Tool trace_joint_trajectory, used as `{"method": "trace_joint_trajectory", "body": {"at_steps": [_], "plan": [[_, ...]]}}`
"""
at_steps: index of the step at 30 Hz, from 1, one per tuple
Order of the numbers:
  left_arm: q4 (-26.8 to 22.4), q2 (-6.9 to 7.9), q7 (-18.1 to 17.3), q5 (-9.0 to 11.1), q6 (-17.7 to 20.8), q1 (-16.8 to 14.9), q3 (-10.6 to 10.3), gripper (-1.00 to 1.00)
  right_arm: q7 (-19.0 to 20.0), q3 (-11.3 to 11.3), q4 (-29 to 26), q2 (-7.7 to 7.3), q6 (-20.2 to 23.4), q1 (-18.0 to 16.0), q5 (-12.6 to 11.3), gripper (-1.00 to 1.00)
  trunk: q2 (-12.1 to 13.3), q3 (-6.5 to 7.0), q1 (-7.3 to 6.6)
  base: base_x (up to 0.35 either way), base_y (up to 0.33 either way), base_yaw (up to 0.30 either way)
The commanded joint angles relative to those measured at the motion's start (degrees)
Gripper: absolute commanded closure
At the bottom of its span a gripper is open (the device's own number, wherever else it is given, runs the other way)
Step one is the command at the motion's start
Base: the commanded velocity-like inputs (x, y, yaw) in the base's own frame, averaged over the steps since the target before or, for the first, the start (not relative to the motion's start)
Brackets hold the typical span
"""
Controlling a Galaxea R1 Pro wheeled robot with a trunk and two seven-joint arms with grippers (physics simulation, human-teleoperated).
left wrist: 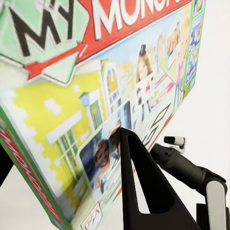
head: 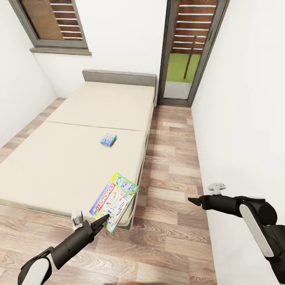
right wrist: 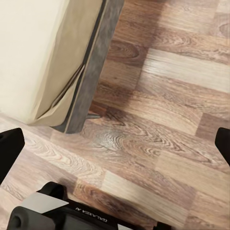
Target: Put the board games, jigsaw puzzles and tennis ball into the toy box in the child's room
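A colourful "My Monopoly" board game (head: 114, 199) hangs tilted over the near right corner of the bed (head: 59, 158). My left gripper (head: 104, 219) is shut on its lower edge. In the left wrist view, one dark finger (left wrist: 139, 182) lies across the box's printed face (left wrist: 96, 96). A second, small blue board game (head: 108, 139) lies flat in the middle of the beige mattress. My right gripper (head: 191, 200) hangs open over the wood floor, right of the bed, with nothing between its fingers. The right wrist view has that gripper (right wrist: 116, 143) above floorboards by the bed's corner (right wrist: 38, 57).
A strip of wood floor (head: 174, 158) runs between the bed and the white wall (head: 245, 118) on the right. A glass door (head: 186, 51) stands at the far end, beside the grey headboard (head: 118, 77). A window (head: 51, 23) sits high at the back left.
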Motion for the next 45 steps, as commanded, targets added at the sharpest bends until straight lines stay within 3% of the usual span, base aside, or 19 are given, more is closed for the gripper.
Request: {"method": "trace_joint_trajectory", "body": {"at_steps": [1,21,45], "plan": [[0.0,-0.04,0.0,0.1,0.4,0.0,0.0,1.00,0.5,0.0,-0.1,-0.04,0.2,0.0,0.5,-1.00,0.4,0.17,-0.22,0.000,0.000,0.006],[1.5,-0.11,0.3,-0.1,0.3,-0.1,-0.3,1.00,0.5,-2.6,-0.2,-0.14,0.2,-0.1,0.5,-1.00,8.4,4.52,-4.61,0.000,0.000,0.197],[2.3,-0.23,0.5,0.2,-0.1,-0.1,0.5,1.00,0.5,-2.2,-0.2,-0.12,0.2,0.0,0.5,-1.00,18.0,9.74,-9.88,0.000,0.000,0.271]]}}
